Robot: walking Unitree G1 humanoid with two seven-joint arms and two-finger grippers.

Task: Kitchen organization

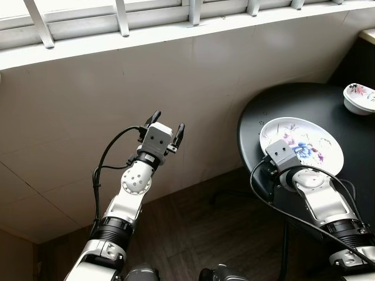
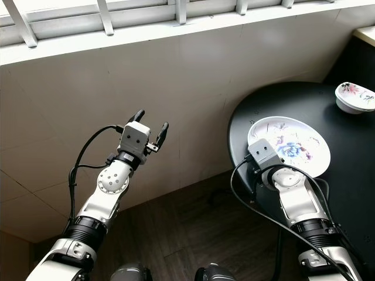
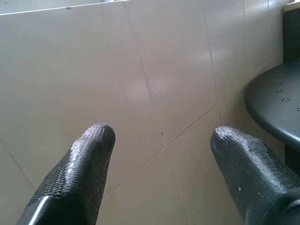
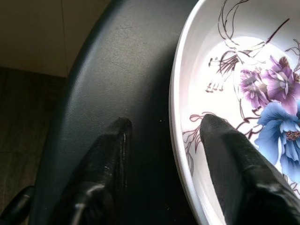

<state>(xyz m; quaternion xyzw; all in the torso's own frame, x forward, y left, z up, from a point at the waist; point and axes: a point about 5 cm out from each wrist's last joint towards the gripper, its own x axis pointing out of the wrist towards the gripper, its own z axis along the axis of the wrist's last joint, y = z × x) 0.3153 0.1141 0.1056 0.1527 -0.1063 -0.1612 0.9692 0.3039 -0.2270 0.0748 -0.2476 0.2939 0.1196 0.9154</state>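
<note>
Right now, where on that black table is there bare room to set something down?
Bare patches on the table: the far rim behind the plate, and the stretch between the plate and the small bowl. The near-left edge is crowded: the right gripper straddles the plate's rim, jaws open. The left gripper is off by the wall.

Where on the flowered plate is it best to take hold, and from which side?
Take the flowered plate by its raised rim at the edge nearest the robot. It lies flat on the black table, so only the thin rim can be pinched. The right claw already straddles that rim, one finger inside, one outside.
</note>
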